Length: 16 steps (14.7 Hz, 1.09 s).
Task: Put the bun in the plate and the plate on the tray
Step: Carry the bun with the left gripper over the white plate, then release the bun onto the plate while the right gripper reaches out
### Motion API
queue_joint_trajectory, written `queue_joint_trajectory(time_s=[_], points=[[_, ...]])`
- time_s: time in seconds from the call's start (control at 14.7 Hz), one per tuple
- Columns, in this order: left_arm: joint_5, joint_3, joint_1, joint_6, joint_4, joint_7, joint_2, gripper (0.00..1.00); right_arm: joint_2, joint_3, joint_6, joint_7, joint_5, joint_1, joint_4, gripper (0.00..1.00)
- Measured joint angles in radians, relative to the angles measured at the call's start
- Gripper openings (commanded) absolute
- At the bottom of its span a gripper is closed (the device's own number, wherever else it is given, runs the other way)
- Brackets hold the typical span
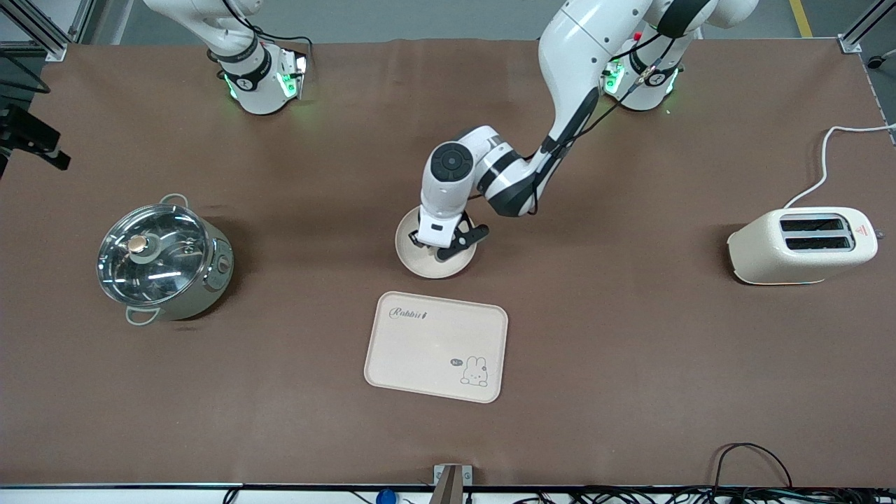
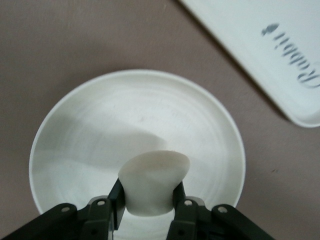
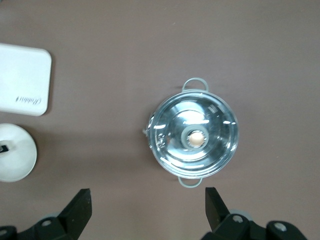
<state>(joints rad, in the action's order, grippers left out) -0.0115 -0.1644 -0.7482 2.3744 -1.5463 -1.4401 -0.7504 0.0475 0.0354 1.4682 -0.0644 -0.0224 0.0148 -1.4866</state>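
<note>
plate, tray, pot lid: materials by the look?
Plate: matte cream, faint concentric rings; ceramic or moulded plastic, can't tell. Tray: matte cream, printed script and rabbit; likely plastic or fibre composite. Pot lid: probably glass, mirror-bright glare, metal rim.

The left gripper (image 1: 444,246), opening around the bun (image 2: 154,181), occupies the space over the plate (image 1: 409,245). The tray (image 1: 435,346), nearer the front camera, lies unobstructed. Lidded pot (image 1: 162,260) and toaster (image 1: 802,245) stand well apart at the table ends.
</note>
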Motion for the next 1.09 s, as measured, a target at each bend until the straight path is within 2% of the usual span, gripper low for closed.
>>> queue_joint_trajectory(time_s=[0.14, 0.27, 0.48, 0.75, 0.82, 0.95, 1.09], points=[[0.000, 0.000, -0.010, -0.006, -0.001, -0.015, 0.000, 0.98, -0.007, -0.005, -0.018, 0.001, 0.000, -0.043, -0.003, 1.00], [0.000, 0.001, -0.009, -0.006, 0.000, -0.018, 0.000, 1.00, -0.032, -0.008, -0.024, 0.001, 0.000, -0.074, -0.009, 1.00], [0.000, 0.011, -0.001, -0.007, 0.009, -0.018, 0.012, 1.00, -0.123, -0.008, -0.023, 0.000, 0.000, -0.089, -0.020, 1.00], [-0.014, 0.046, 0.040, -0.111, 0.032, 0.009, 0.122, 1.00, -0.172, -0.008, -0.021, -0.003, -0.013, -0.091, -0.018, 1.00], [-0.028, 0.051, 0.070, -0.157, 0.034, 0.040, 0.166, 1.00, -0.172, -0.008, -0.023, -0.003, -0.060, -0.092, -0.021, 1.00], [-0.040, 0.053, 0.148, -0.242, 0.036, 0.140, 0.252, 1.00, -0.181, -0.008, -0.002, 0.011, -0.213, -0.093, -0.059, 1.00], [-0.041, 0.055, 0.222, -0.296, 0.036, 0.261, 0.326, 1.00, -0.207, -0.009, 0.129, 0.030, -0.303, -0.113, -0.154, 1.00]])
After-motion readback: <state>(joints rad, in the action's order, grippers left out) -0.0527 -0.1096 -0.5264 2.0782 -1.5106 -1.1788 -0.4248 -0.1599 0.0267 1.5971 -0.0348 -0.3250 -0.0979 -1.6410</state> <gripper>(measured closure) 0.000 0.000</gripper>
